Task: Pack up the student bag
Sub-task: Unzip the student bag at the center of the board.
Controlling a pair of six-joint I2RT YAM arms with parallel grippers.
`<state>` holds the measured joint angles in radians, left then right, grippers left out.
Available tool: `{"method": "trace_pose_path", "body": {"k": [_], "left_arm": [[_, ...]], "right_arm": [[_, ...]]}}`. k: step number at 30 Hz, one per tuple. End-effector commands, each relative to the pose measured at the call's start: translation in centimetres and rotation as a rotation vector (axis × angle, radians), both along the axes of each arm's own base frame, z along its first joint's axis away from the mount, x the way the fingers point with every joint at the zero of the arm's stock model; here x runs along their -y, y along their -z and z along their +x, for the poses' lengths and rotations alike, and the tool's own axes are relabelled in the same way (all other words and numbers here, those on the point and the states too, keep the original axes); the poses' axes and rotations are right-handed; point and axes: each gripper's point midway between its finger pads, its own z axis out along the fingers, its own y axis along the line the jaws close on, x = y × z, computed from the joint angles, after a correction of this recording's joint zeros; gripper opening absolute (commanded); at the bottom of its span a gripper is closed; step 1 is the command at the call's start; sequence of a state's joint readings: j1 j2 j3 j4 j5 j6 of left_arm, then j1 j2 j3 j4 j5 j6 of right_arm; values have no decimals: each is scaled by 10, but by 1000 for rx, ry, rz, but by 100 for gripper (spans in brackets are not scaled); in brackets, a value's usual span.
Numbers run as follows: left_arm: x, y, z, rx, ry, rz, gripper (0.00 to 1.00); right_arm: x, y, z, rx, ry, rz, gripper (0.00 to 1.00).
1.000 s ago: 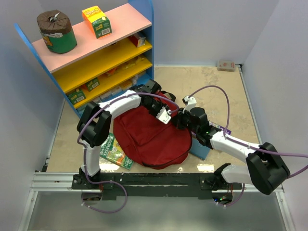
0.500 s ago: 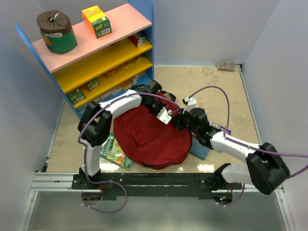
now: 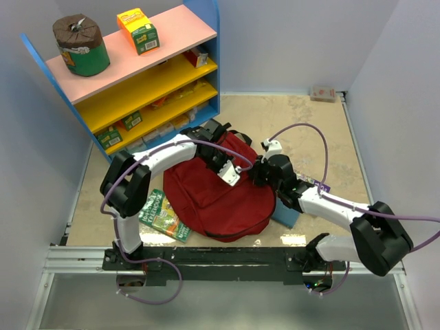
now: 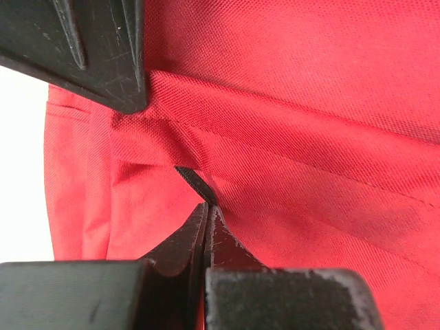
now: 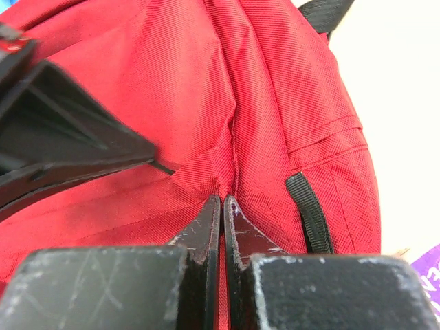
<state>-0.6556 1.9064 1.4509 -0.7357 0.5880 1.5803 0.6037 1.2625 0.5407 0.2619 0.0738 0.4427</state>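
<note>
student bag [image 3: 213, 203] flat on surface [image 3: 302, 124]. left jaws pinched tight on black tab [image 4: 194, 181] at its seam. right jaws clamped narrow on a fold of its fabric.

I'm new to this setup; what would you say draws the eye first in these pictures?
The dark-red backpack lies mid-table and is gripped twice: the left gripper is pinched shut on a small black tab at a seam, the right gripper on a fold of its fabric. At the far left stands a bright shelf unit, pink on top and yellow below, carrying a green can and an orange box.
</note>
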Motion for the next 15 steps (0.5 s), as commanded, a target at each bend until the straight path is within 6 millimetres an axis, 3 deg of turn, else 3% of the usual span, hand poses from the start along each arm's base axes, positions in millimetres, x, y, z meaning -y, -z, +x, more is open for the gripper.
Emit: {"method": "trace_pose_path", "body": {"k": [1, 10, 15], "left_arm": [[-18, -19, 2, 54, -59, 24, 0], [-53, -21, 6, 110, -157, 61, 0], [-88, -11, -7, 101, -217, 122, 0]], "right_arm": [[6, -12, 16, 30, 73, -7, 0], [3, -19, 22, 48, 79, -4, 0], [2, -23, 27, 54, 89, -2, 0]]}}
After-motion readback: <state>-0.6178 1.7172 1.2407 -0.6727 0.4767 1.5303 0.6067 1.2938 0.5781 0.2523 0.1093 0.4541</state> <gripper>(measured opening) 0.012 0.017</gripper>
